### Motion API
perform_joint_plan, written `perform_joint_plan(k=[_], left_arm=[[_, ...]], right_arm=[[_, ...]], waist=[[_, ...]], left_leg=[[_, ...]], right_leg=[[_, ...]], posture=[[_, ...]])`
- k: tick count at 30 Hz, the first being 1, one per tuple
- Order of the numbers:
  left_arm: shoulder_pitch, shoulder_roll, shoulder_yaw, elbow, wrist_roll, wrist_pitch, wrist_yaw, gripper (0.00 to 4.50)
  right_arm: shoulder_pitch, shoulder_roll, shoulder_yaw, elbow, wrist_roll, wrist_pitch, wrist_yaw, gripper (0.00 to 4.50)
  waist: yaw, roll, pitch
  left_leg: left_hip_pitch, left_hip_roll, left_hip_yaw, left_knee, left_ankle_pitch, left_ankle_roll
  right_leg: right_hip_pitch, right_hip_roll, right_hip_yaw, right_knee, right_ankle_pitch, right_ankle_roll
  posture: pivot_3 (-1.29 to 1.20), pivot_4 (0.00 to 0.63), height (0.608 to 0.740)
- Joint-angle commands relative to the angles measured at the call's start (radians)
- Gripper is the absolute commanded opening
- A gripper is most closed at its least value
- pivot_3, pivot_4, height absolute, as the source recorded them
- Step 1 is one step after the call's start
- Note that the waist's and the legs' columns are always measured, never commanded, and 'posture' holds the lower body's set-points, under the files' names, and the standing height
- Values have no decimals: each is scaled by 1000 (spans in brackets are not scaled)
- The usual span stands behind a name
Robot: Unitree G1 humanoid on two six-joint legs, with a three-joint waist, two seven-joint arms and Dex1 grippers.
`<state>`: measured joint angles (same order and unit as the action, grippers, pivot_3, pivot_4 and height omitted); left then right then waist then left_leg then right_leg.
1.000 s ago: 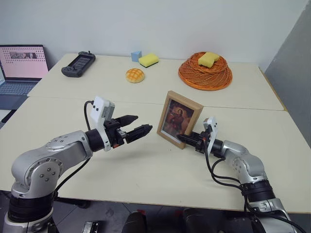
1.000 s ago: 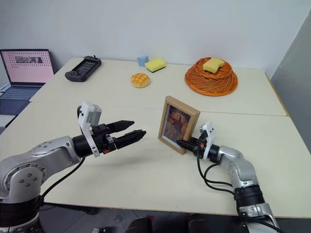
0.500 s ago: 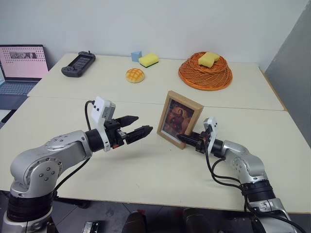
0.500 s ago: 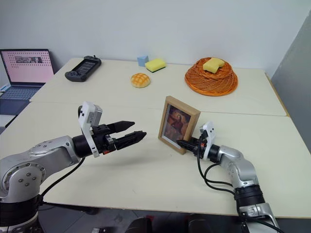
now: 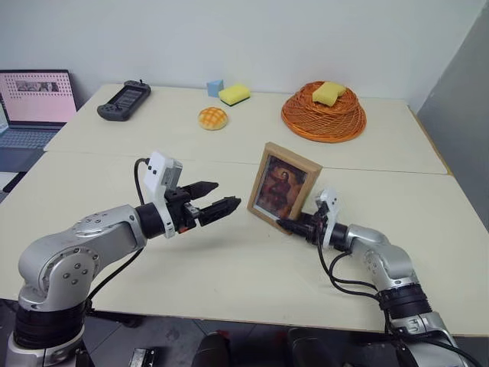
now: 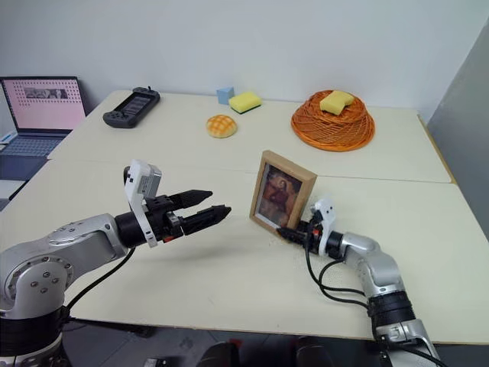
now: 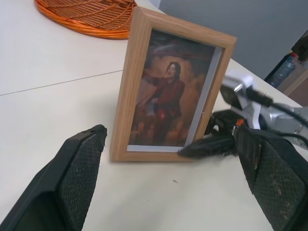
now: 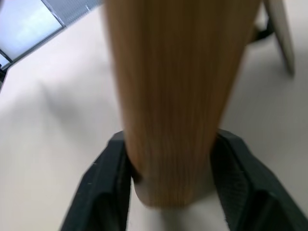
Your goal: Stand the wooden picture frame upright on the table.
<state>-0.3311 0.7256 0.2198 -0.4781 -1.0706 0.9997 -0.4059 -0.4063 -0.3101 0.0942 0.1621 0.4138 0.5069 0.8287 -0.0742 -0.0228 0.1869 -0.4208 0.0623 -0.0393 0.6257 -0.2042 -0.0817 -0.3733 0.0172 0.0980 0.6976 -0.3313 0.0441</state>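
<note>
We see the right gripper (image 8: 168,180) letting go of the wooden picture frame (image 5: 285,186) corner, its stand showing behind it; the left gripper (image 5: 217,199) is spread.

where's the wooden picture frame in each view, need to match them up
Left eye view: small light-wood picture frame stands right of centre on the pale table.
Right eye view: right of centre.
Left wrist view: centre, picture side facing the camera.
Right wrist view: its wooden edge rises between the right tool's fingers.
Shared landmark: orange woven basket, behind the frame in both eye views and the left wrist view.
</note>
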Motion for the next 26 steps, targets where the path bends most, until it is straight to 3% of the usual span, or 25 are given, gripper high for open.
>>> perform_joint_plan(k=[1,6,17,26], left_arm=[[-22,-3,2,-21,-6,-2,1,4500],[-25,-3,3,-19,-4,0,0,4500],[-4,25,13,-33,-16,15,-28,4500],[-24,6,6,-9,13,-9,-36,4500]], right_arm=[[-10,-9,-12,-5,-3,16,-4,3397],[-9,-15,-1,-11,-12,18,2,4393],[36,-93,-29,-85,11,58,26,4393],[54,-75,-38,-111,27,84,1,4393]], waist=[[0,0,0],[1,0,0],[17,0,0],[18,0,0]], left_leg=[[0,0,0,0,0,0],[0,0,0,0,0,0],[-1,0,0,0,0,0],[-2,0,0,0,0,0]], right_leg=[[0,0,0,0,0,0],[0,0,0,0,0,0],[0,-1,-1,-1,0,0],[0,-1,-1,-2,0,0]], posture=[[0,150,740],[0,150,740],[0,150,740],[0,150,740]])
